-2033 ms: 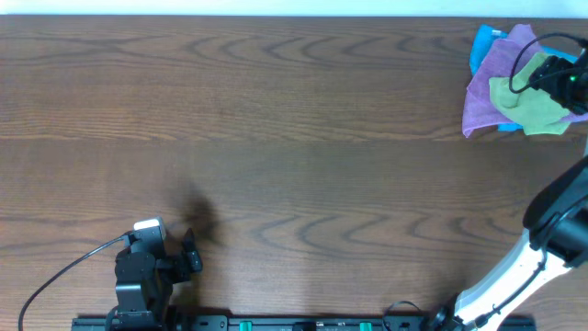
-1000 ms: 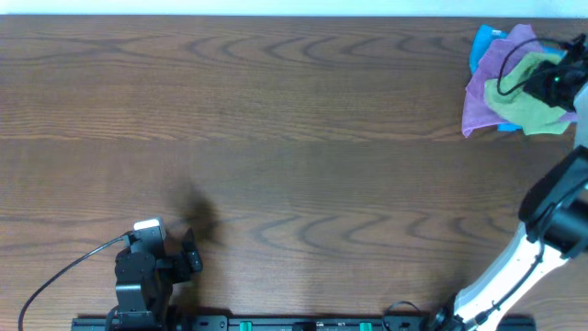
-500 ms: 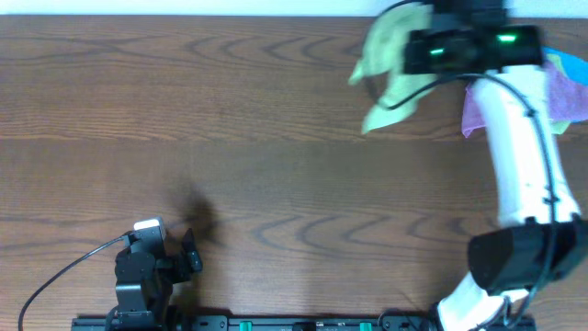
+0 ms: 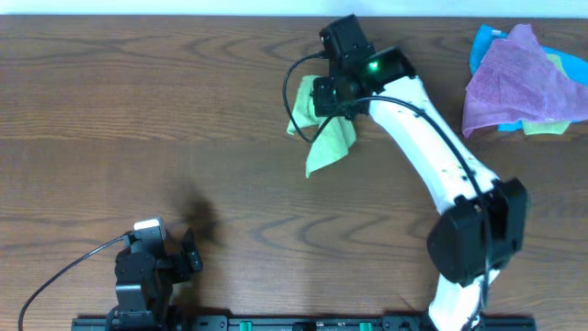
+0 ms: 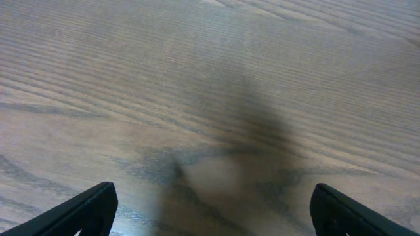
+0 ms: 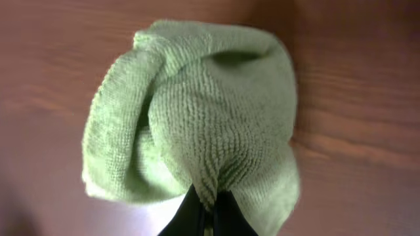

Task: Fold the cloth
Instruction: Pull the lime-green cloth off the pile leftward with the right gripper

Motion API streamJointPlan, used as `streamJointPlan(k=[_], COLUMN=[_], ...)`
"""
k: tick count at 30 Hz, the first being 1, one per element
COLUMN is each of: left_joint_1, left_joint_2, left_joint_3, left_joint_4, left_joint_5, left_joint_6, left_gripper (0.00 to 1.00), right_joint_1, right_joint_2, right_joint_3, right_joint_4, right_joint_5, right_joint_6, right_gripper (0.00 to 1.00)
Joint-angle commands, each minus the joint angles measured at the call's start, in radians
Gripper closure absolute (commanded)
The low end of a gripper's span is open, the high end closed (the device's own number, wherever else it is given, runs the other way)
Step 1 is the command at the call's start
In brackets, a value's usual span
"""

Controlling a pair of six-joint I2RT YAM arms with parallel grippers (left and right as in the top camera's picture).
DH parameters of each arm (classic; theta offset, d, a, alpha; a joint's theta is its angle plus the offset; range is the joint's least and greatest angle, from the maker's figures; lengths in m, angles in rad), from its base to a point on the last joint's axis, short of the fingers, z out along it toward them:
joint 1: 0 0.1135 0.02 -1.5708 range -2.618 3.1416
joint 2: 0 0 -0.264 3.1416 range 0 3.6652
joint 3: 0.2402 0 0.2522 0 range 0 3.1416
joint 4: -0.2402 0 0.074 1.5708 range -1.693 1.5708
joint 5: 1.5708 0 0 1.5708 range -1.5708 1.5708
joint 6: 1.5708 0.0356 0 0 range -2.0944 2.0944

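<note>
The lime-green cloth hangs bunched from my right gripper over the upper middle of the table. In the right wrist view the cloth takes up the middle of the frame, and my right gripper is shut on a pinched fold of it. My left gripper rests near the front left edge, far from the cloth. Its two black fingertips stand wide apart at the bottom of the left wrist view, with only bare wood between them.
A purple cloth lies over a blue one at the back right corner, with a bit of green cloth showing under them. The white right arm stretches diagonally across the right half of the table.
My right arm has swung left from the pile at the back right, carrying the green cloth to the upper middle of the table. The left arm has not moved.
</note>
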Motion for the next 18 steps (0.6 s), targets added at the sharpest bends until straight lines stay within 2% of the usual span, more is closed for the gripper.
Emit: streamJointPlan(k=[1,7,8,9,10,16,18], left_joint_1=[-0.006,-0.006,-0.006,-0.006,-0.006,-0.006,-0.006], left_joint_2=[-0.006,-0.006,-0.006,-0.006,-0.006,-0.006,-0.006], left_joint_3=[-0.031,-0.031,-0.031,-0.031,-0.031,-0.031,-0.031], left_joint_4=[-0.038,-0.038,-0.038,-0.038,-0.038,-0.038,-0.038], left_joint_5=[-0.007,-0.007,-0.007,-0.007,-0.007,-0.007,-0.007], left_joint_6=[0.025,0.025,0.025,0.025,0.025,0.025,0.025], left_gripper=[0.05,0.05,0.05,0.05,0.05,0.05,0.05], right_joint_1=[-0.022,-0.030,-0.030,-0.030,-0.031,-0.032,-0.041], right_joint_2=[0.030,0.067,0.067,0.067,0.067,0.065,0.039], right_joint_3=[-0.082,-0.156,-0.156,-0.156,-0.156,-0.155,-0.155], right_joint_4=[0.093,0.398,0.436,0.470,0.487,0.427,0.291], right_joint_5=[0.079,0.076,0.071,0.061,0.053,0.048,0.051], right_joint_6=[0.084,0.035,0.026,0.013,0.001,-0.063,-0.012], right_gripper=[0.99,0.98,0.80,0.36,0.01,0.01,0.01])
